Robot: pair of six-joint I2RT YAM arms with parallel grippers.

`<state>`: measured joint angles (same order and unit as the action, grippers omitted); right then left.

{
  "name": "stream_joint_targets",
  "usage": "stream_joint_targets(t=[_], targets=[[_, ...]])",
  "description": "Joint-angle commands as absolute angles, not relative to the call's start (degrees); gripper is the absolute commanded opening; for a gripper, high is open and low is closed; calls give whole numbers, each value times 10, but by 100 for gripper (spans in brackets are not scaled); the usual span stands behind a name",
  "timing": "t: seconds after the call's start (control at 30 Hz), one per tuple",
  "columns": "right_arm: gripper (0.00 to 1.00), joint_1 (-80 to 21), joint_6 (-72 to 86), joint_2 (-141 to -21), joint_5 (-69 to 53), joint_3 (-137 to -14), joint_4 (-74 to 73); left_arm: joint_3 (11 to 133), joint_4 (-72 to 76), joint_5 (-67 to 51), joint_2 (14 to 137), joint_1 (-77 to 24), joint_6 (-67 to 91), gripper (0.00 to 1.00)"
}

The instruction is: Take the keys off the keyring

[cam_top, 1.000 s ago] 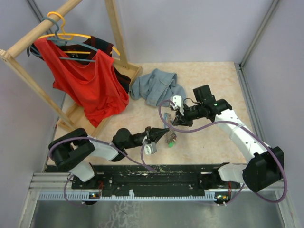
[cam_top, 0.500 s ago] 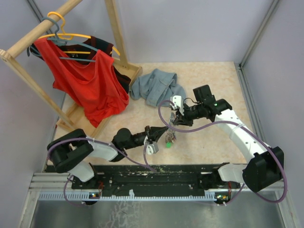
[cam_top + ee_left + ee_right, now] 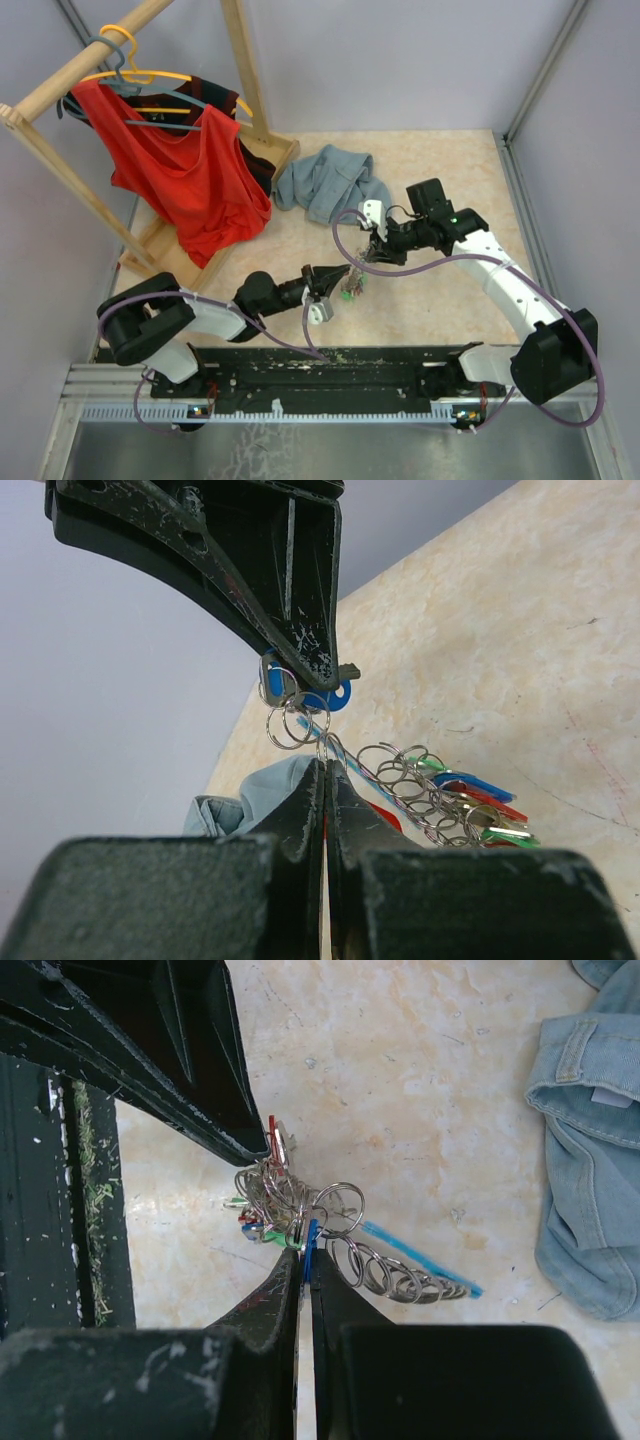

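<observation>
Black fingers of the left gripper (image 3: 325, 772) are pressed tight together, clenched on a red-headed key on the keyring (image 3: 385, 1272). Its chain of silvery rings and its thin light-blue strip run slantwise beyond the tips. Just beyond those tips and a little to their right, the keys (image 3: 478, 806) hang in a bunch off the rings. Green, blue and red plastic heads are fanned together, held just above the pale marbled table (image 3: 440, 170); whether they touch it cannot be told.

Directly ahead of the left gripper, nearly tip to tip with it, the right gripper (image 3: 303, 1260) comes in from the opposite side. Its fingers are likewise squeezed together, pinching a blue-headed key (image 3: 326, 696). The key's metal blade pokes out past one fingertip, and a couple of small rings dangle below. Seen from the right wrist, the bunch of keys sits just past its fingertips and to their left, against the tip of the left gripper. The ring chain trails away to the right.

Farther out, behind the right gripper, a crumpled denim garment (image 3: 325, 185) lies on the table, well apart from both grippers. Beyond it, to the far left of the left gripper, a red shirt (image 3: 190, 175) hangs from a wooden rack (image 3: 245, 70).
</observation>
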<state>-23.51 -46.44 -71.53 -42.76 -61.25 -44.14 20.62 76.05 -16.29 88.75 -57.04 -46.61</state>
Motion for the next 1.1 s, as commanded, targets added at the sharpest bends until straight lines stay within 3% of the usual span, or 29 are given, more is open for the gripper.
stream_joint_targets(t=[0.0, 0.63, 1.07], targets=[[0, -236, -461, -692, -453, -644, -413, 201, 783, -157, 878, -573, -475, 0], [0, -236, -452, -698, -459, -633, -397, 197, 805, -147, 870, -573, -437, 1], [0, -236, -468, -692, -458, -645, -418, 154, 852, -160, 820, -569, -388, 53]])
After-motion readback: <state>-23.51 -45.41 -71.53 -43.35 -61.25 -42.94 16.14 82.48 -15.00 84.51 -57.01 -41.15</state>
